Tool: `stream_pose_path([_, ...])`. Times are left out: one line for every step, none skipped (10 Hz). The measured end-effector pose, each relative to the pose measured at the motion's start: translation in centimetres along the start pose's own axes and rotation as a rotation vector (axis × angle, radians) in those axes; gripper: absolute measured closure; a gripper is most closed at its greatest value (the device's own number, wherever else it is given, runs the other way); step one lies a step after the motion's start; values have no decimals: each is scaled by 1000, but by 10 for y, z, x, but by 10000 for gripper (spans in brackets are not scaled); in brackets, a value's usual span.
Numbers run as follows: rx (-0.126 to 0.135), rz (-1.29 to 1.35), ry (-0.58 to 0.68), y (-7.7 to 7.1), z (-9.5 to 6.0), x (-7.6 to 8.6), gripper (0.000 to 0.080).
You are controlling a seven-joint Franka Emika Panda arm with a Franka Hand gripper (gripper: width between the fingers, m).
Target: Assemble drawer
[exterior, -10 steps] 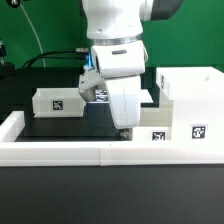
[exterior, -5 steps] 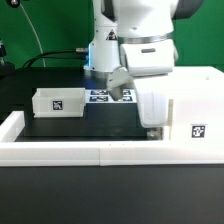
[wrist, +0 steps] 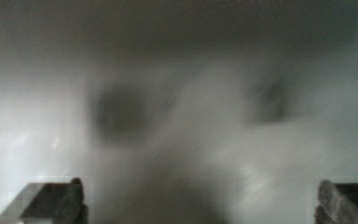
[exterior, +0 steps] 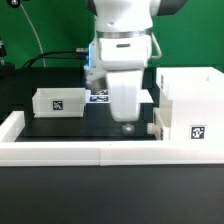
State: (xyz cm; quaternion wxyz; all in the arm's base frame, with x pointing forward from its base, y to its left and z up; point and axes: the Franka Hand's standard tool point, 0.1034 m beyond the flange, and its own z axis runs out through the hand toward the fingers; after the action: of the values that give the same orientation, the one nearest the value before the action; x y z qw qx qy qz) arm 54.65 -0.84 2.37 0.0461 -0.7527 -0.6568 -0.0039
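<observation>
The tall white casing (exterior: 190, 100) stands at the exterior view's right, with a tag on its front. A small white tray (exterior: 160, 124) sticks out a little from its left side. A second tray (exterior: 58, 102) with a tag sits apart at the left. My gripper (exterior: 126, 124) hangs just left of the casing, low over the black table, next to the protruding tray. The wrist view is a blurred grey-white surface. My gripper (wrist: 201, 205) is open there, its fingertips (wrist: 51, 202) far apart with nothing between them.
The long low white border wall (exterior: 90, 152) runs along the front and up the left side. The marker board (exterior: 100, 97) lies behind my arm, between the left tray and the casing. A black object (exterior: 3, 50) and cables sit at the back left.
My arm swung to the exterior view's right against the casing, then back toward the middle. The tray by the casing now shows less of itself, and its tag is out of sight.
</observation>
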Motion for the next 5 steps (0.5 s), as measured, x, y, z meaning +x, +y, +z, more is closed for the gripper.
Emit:
stream_pose_path([0, 27, -3, -10, -1, -8, 148])
stream_pose_path([-4, 43, -5, -17, -3, -13, 148])
stream_pose_path([-19, 46, -6, -23, -7, -16, 148])
stream_pose_path([-27, 48, -6, -29, -8, -18, 148])
stream_pose_path([-23, 37, -8, -30, -9, -22, 148])
